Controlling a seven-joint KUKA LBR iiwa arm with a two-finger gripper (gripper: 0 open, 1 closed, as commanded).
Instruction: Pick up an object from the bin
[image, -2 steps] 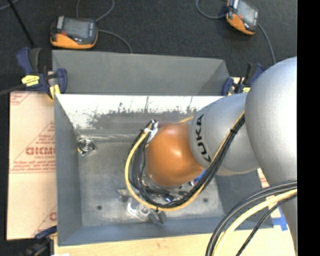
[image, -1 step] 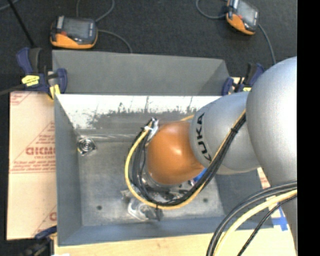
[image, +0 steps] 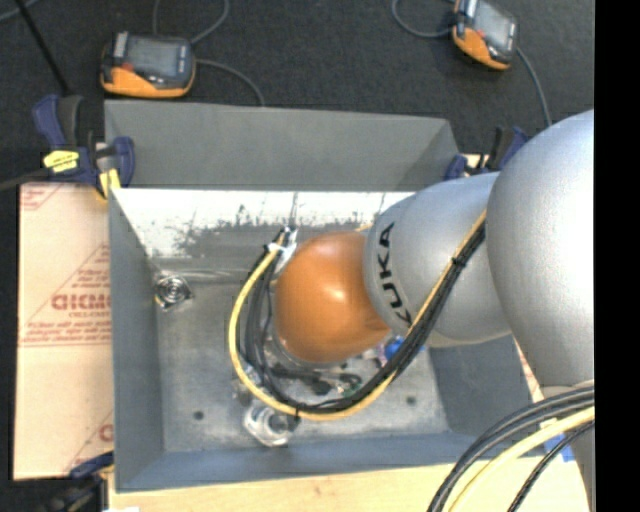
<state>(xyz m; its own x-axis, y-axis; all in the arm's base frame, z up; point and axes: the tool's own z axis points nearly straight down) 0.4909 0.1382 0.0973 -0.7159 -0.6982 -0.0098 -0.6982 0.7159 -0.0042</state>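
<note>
1. Pale and glassy-looking, a small rounded thing (image: 268, 427) is lying on the floor of the grey metal bin (image: 135, 380). It is sitting close to the near wall, somewhat left of the middle, and its exact kind is too unclear to name.
2. Dark parts of the tool (image: 266, 398) are hanging just above that pale thing, at the low end of the wrist. I cannot tell whether the tool is apart, together or clamped on it, because the wrist is covering that spot.
3. An orange cover (image: 320, 300) is sitting over the wrist and hiding the middle of the bin's floor.
4. A yellow cable (image: 238, 305) is looping round the cover's left side and sweeping down beside the pale thing, with black cables (image: 300, 372) running alongside and crowding the space around it.
5. A small silver coil-like piece (image: 172, 291) is lying well apart, near the left wall.
6. The grey arm (image: 450, 260) is reaching in from the right, crossing above the bin's right half.
</note>
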